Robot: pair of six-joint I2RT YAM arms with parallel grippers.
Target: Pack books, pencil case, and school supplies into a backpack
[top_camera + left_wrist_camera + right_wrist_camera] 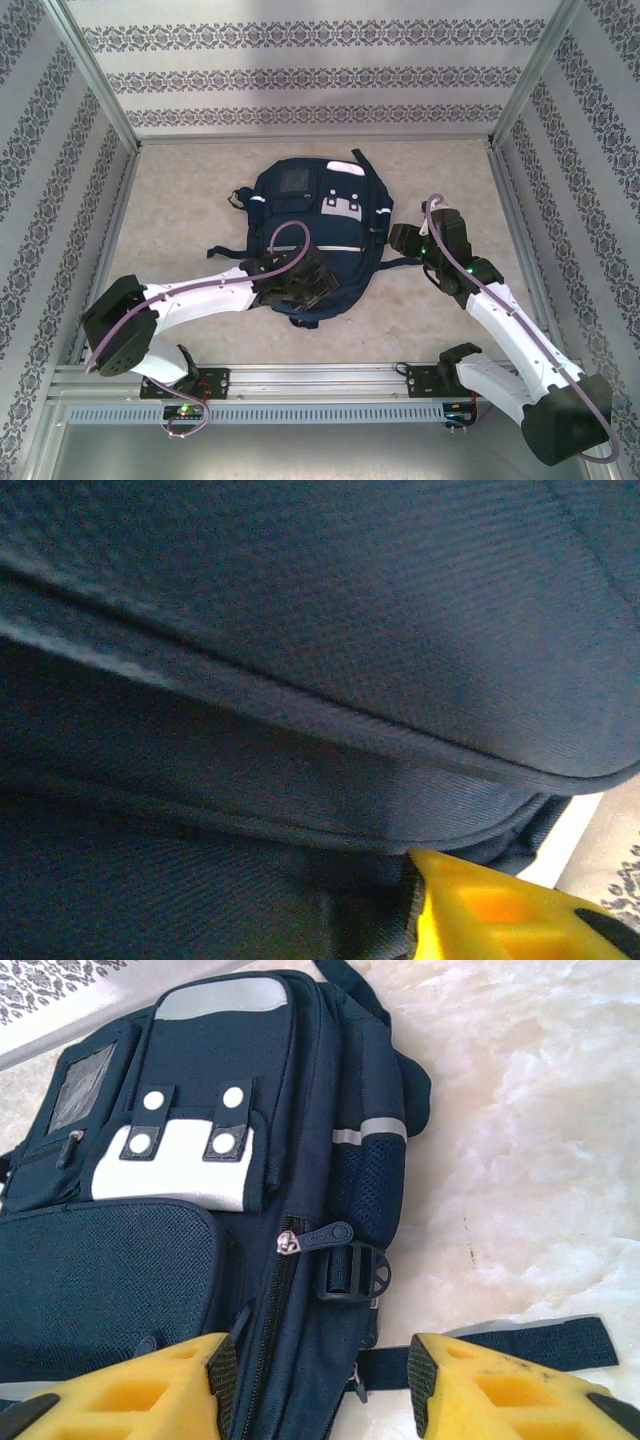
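Note:
The dark navy backpack (300,200) lies flat in the middle of the table, its white patch and front pockets facing up. My left gripper (300,285) rests on its lower end. In the left wrist view navy fabric (300,630) fills the frame. One yellow finger (500,910) shows there against a fold, the other is hidden. My right gripper (315,1390) stands open at the backpack's (120,1260) right side. Its fingers straddle the zipped side seam below the zipper pull (325,1235) and a black buckle (355,1270). The books, pencil case and school supplies are hidden.
A dark strap (500,1355) runs out on the marble tabletop (180,220) under my right fingers. Patterned walls close off the left, back and right. A metal rail (320,380) crosses the near edge. Bare table lies on both sides of the backpack.

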